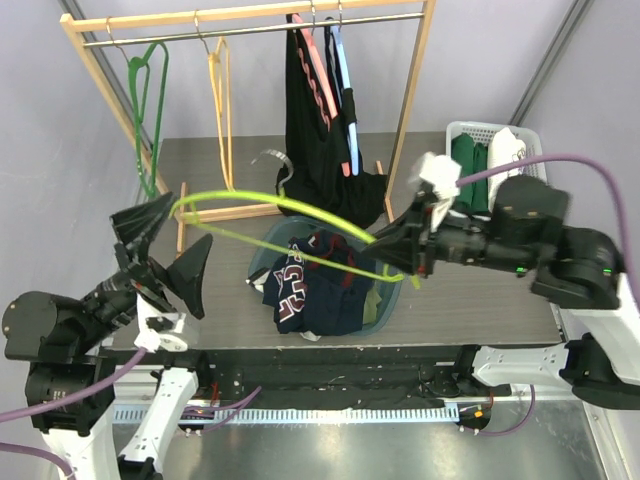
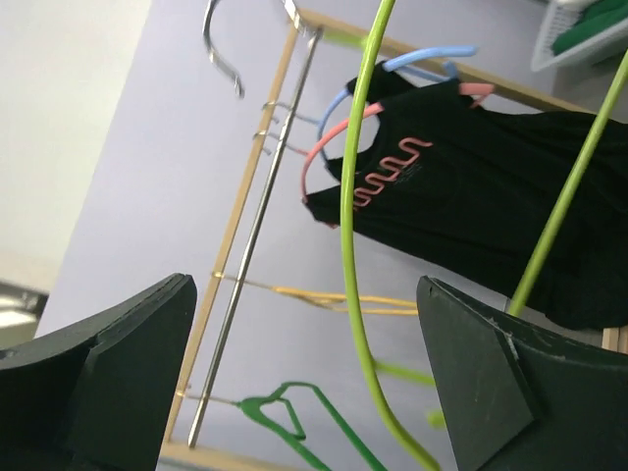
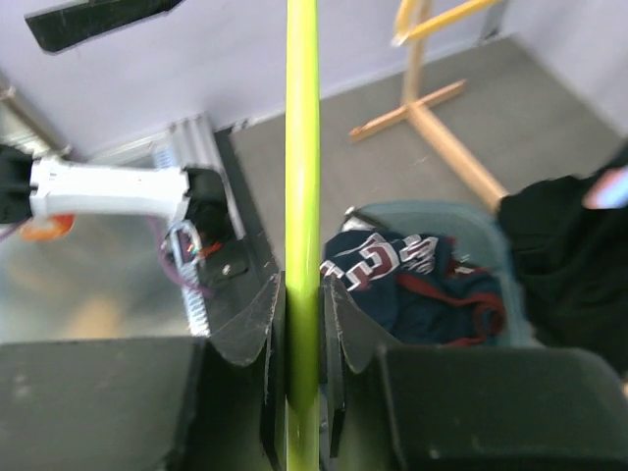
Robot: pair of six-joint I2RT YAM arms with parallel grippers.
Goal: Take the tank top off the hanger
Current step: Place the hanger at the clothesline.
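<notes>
The right gripper (image 3: 302, 294) is pressed together on a straight stretch of the lime-green hanger (image 1: 300, 207) near its right end. The rod is pinched squarely between the pads, so the whole frame is carried by this arm alone, raised above the middle of the table. The left gripper (image 1: 188, 222) is spread wide. In its wrist view the hanger's curved rod is seen passing between the two fingers (image 2: 108, 383) without being touched, so nothing is held there. The jaws are placed around the hanger's left end, perhaps to steady it if needed, though the purpose cannot be told for certain.

The hanger is bare: no cloth is draped over it, and its grey metal hook (image 1: 275, 160) points toward the far side. The tank top (image 1: 310, 290), navy with red and white lettering, lies crumpled in the teal basket (image 3: 422, 208) just beneath the hanger, toward the near side of the table. The hanger is judged to be held over the basket so that a freed garment lands inside it.

As things lie, the removal is judged complete, and only the empty hanger is left to be set aside. On the far wooden rack (image 1: 415, 90) a black garment (image 1: 310, 130) is hung, well apart from both grippers.
</notes>
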